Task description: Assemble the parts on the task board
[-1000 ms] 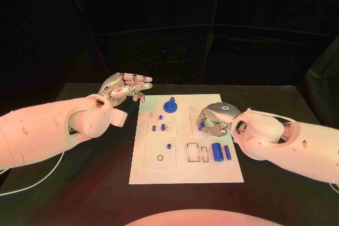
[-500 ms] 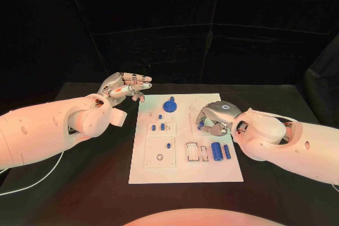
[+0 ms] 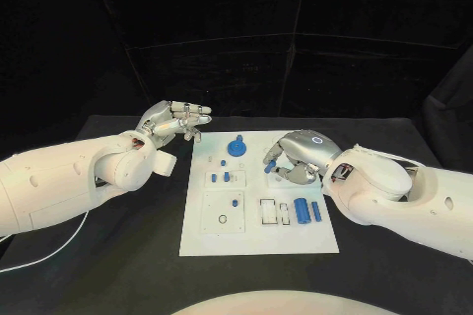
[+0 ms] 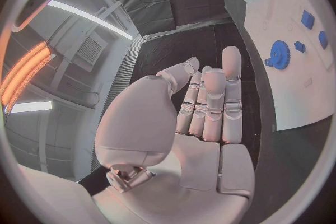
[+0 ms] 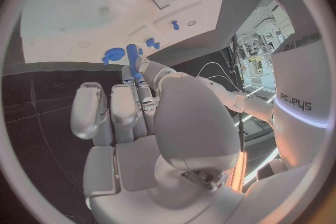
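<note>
Black table with white task board (image 3: 258,234), right hand (image 3: 299,158) pinching blue peg (image 3: 270,167), left hand (image 3: 176,121) empty, fingers apart

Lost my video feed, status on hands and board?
Left hand open, beside white task board. Right hand pinching small blue peg above board. Nothing in the way.

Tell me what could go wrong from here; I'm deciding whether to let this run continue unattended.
1. The right robot hand pinches a small blue peg only at its fingertips above the task board; it could slip and drop.
2. The blue gear and small blue pieces sit close beside that hand, so lowering might knock them.
3. The left robot hand hovers open off the board, so nothing steadies the plate.
</note>
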Action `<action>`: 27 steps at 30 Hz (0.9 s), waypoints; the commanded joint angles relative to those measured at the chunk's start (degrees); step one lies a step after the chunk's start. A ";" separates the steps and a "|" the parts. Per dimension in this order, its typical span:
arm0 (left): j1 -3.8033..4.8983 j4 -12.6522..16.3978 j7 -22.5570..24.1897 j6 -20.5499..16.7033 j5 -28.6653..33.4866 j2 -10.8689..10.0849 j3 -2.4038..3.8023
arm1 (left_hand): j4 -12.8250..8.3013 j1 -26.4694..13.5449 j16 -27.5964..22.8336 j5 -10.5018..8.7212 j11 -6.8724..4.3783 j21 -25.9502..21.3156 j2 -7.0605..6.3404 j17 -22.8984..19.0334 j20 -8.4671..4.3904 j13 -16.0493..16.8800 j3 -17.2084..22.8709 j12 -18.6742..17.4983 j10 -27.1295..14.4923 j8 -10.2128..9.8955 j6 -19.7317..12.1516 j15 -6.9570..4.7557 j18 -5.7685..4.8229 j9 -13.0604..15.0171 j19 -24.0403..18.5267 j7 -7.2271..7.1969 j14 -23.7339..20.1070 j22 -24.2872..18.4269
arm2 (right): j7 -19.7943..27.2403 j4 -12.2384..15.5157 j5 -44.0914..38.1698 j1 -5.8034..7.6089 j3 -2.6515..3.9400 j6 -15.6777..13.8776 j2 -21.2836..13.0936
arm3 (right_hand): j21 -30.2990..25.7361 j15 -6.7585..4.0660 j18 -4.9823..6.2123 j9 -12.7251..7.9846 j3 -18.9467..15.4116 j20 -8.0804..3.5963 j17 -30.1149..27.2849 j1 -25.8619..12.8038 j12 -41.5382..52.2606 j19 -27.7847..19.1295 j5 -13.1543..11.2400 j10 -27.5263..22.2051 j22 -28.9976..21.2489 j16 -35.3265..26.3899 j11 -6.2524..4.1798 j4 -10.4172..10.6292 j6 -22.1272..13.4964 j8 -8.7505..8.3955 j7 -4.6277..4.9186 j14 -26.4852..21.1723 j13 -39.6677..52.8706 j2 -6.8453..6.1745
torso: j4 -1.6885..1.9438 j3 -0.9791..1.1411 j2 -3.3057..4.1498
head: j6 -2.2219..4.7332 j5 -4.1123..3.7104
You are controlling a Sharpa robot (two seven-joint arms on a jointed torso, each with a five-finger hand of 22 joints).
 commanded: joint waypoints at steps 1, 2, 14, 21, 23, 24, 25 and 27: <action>0.08 0.03 0.25 0.58 0.20 0.11 0.05 | 0.08 0.08 -0.32 -0.09 0.27 -0.20 0.30 -0.05 0.08 -0.07 -0.29 0.20 -0.24 0.17 0.08 0.00 0.80 -0.05 -0.23 0.33 -0.31 -0.09 | 1.67 0.53 2.67 0.10 0.07 -1.87 1.47 | 0.34 -0.14 -0.59 -0.08 0.42 0.04 0.12 0.21 -0.20 0.35 0.17 1.02 0.12 0.30 -0.78 -0.11 -0.09 -0.25 0.28 1.24 -0.01 -0.18 | 0.07 -0.06 0.09 | -0.12 0.39; 0.08 0.03 0.26 0.59 0.20 0.13 0.05 | 0.08 0.08 -0.32 -0.09 0.27 -0.20 0.30 -0.05 0.08 -0.07 -0.29 0.20 -0.24 0.17 0.08 0.00 0.80 -0.05 -0.23 0.33 -0.31 -0.09 | 1.95 0.43 3.15 0.11 0.07 -1.59 2.31 | 0.34 -0.13 -0.59 -0.09 0.44 0.05 0.09 0.18 -0.24 0.34 0.17 1.01 0.12 0.29 -0.76 -0.11 -0.11 -0.26 0.30 1.24 -0.01 -0.20 | 0.09 -0.08 0.06 | -0.19 0.47; 0.12 -0.04 0.42 0.39 0.20 0.44 0.06 | 0.08 0.08 -0.32 -0.09 0.27 -0.20 0.30 -0.05 0.08 -0.07 -0.29 0.20 -0.24 0.17 0.08 0.00 0.80 -0.05 -0.23 0.33 -0.31 -0.09 | 5.74 -2.51 5.59 -0.53 -2.94 3.07 11.80 | 0.35 -0.01 -0.57 -0.16 0.73 0.15 -0.09 -0.04 -0.67 0.23 0.30 0.84 0.09 0.25 -0.61 -0.21 -0.32 -0.46 0.44 1.18 -0.04 -0.24 | 0.16 -0.14 0.05 | -1.11 1.99; 0.15 -0.03 0.43 0.40 0.20 0.62 0.06 | 0.04 0.12 -0.36 -0.09 0.29 -0.25 0.37 -0.19 0.11 -0.09 -0.31 0.26 -0.32 0.19 0.04 0.02 0.81 -0.05 -0.24 0.35 -0.36 -0.14 | 6.76 -3.85 5.79 -1.84 -3.91 5.32 13.99 | 0.35 0.03 -0.56 -0.18 0.83 0.18 -0.14 -0.07 -0.81 0.18 0.38 0.78 0.06 0.24 -0.57 -0.27 -0.36 -0.50 0.48 1.16 -0.05 -0.22 | 0.00 0.01 0.10 | -1.42 2.60; 0.16 -0.04 0.43 0.40 0.20 0.67 0.06 | 0.04 0.12 -0.36 -0.09 0.29 -0.25 0.37 -0.19 0.11 -0.09 -0.31 0.26 -0.32 0.19 0.04 0.02 0.81 -0.05 -0.24 0.35 -0.36 -0.14 | 6.80 -4.25 5.64 -2.15 -4.00 6.13 14.40 | 0.36 0.04 -0.56 -0.18 0.84 0.19 -0.19 -0.09 -0.84 0.18 0.41 0.77 0.08 0.22 -0.56 -0.28 -0.38 -0.52 0.50 1.15 -0.05 -0.22 | 0.03 0.02 0.09 | -1.48 2.65; 0.16 -0.05 0.42 0.41 0.20 0.70 0.06 | 0.04 0.12 -0.36 -0.09 0.29 -0.25 0.37 -0.19 0.11 -0.09 -0.31 0.26 -0.32 0.19 0.04 0.02 0.81 -0.05 -0.24 0.35 -0.36 -0.14 | 6.79 -4.47 5.45 -2.30 -4.03 6.50 14.62 | 0.36 0.04 -0.56 -0.18 0.84 0.19 -0.19 -0.09 -0.84 0.18 0.41 0.77 0.08 0.22 -0.56 -0.28 -0.38 -0.52 0.50 1.15 -0.05 -0.22 | 0.02 0.02 0.08 | -1.51 2.69; 0.16 -0.06 0.42 0.42 0.20 0.73 0.06 | 0.04 0.12 -0.36 -0.09 0.29 -0.25 0.37 -0.19 0.11 -0.09 -0.31 0.26 -0.32 0.19 0.04 0.02 0.81 -0.05 -0.24 0.35 -0.36 -0.14 | 6.76 -4.67 5.22 -2.44 -4.06 6.80 14.83 | 0.34 0.05 -0.56 -0.18 0.85 0.19 -0.20 -0.11 -0.87 0.16 0.42 0.76 0.05 0.22 -0.54 -0.29 -0.39 -0.53 0.51 1.14 -0.05 -0.23 | 0.03 0.03 0.07 | -1.54 2.71; 0.16 -0.08 0.42 0.44 0.20 0.79 0.06 | 0.04 0.12 -0.36 -0.09 0.29 -0.25 0.37 -0.19 0.11 -0.09 -0.31 0.26 -0.32 0.19 0.04 0.02 0.81 -0.05 -0.24 0.35 -0.36 -0.14 | 6.63 -4.99 4.68 -2.64 -4.09 7.19 15.17 | 0.33 0.06 -0.55 -0.19 0.85 0.20 -0.20 -0.13 -0.88 0.14 0.43 0.75 0.03 0.22 -0.54 -0.29 -0.40 -0.54 0.52 1.14 -0.05 -0.23 | 0.04 0.03 0.05 | -1.59 2.77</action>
